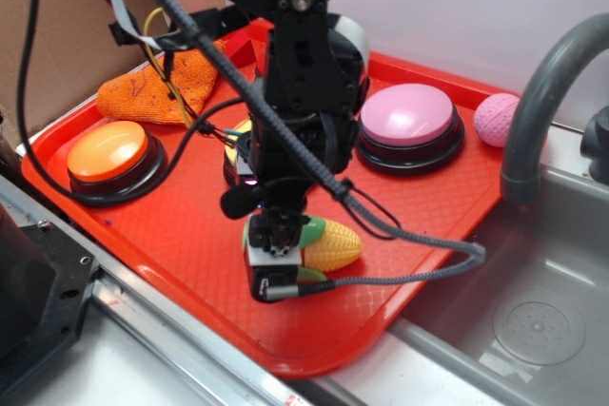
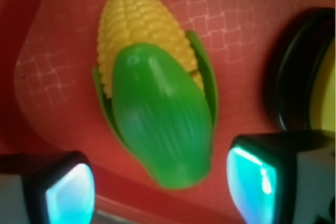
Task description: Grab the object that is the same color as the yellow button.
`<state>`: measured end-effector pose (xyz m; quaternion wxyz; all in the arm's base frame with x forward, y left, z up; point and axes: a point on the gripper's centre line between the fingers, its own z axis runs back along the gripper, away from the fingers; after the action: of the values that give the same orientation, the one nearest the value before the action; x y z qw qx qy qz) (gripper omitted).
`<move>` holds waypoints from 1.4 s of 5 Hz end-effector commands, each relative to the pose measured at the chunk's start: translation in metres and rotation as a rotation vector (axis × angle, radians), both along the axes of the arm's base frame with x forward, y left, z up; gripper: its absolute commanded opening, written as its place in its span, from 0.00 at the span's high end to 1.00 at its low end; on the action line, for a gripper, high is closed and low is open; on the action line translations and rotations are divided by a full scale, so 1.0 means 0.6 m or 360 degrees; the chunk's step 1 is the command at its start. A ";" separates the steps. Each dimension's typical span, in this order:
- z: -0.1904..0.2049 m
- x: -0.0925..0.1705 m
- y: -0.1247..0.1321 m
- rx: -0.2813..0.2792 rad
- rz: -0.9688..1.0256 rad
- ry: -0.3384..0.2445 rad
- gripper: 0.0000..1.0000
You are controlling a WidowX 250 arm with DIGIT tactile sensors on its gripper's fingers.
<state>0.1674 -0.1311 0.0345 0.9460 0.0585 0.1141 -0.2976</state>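
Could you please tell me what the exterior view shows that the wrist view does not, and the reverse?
Only the exterior view shows the orange button, pink button, pink ball, cloth and sink. Only the wrist view shows the fingers spread wide at the corn's husk end. Both show the corn, the tray and part of the yellow button.

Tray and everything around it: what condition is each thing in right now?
Pincer: open, above the corn's green end, holding nothing.
Corn: lying flat on the tray, not gripped.
Yellow button: on the tray, mostly hidden by the arm.
Orange button: on the tray, untouched.
Pink button: on the tray, untouched.
Orange cloth: crumpled at the tray's back corner.
Pink ball: resting on the tray.
Tray: flat beside the sink.
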 end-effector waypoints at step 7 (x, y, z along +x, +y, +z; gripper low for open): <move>-0.033 0.010 0.000 -0.0284 -0.0251 -0.0163 1.00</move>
<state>0.1691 -0.1254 0.0097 0.9269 0.0088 0.0681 -0.3690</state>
